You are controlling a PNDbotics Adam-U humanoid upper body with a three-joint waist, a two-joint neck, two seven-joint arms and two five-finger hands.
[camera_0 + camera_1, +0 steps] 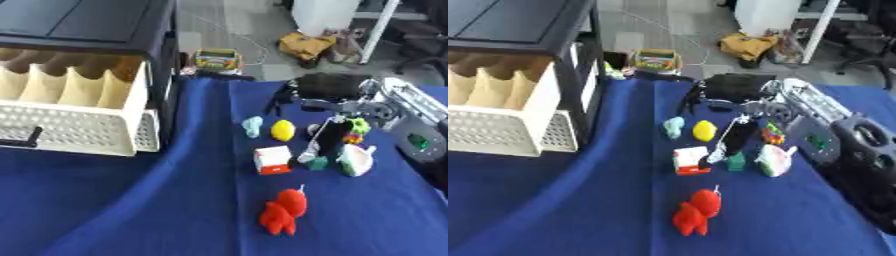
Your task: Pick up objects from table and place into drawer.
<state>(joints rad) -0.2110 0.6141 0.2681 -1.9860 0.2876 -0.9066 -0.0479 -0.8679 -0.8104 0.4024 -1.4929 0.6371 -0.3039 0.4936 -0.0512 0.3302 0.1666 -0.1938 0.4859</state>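
My right hand (329,136) reaches in from the right and hangs over the middle of the blue table, its dark fingers slanting sideways and down. Only its thumb is near a small dark green thing (317,163), between a white and red box (273,160) and a white and green object (354,160). Behind these lie a yellow lemon shape (283,130), a pale teal piece (253,126) and a green and red toy (356,130). A red figure (284,211) lies nearer me. The cream drawer (79,131) stands pulled out of the black cabinet (87,25) at the left.
The drawer has upright cream dividers and a perforated front with a dark handle (26,139). A black part of my right hand is near the table's far edge. On the floor beyond are a crayon box (217,60) and a yellow bag (306,45).
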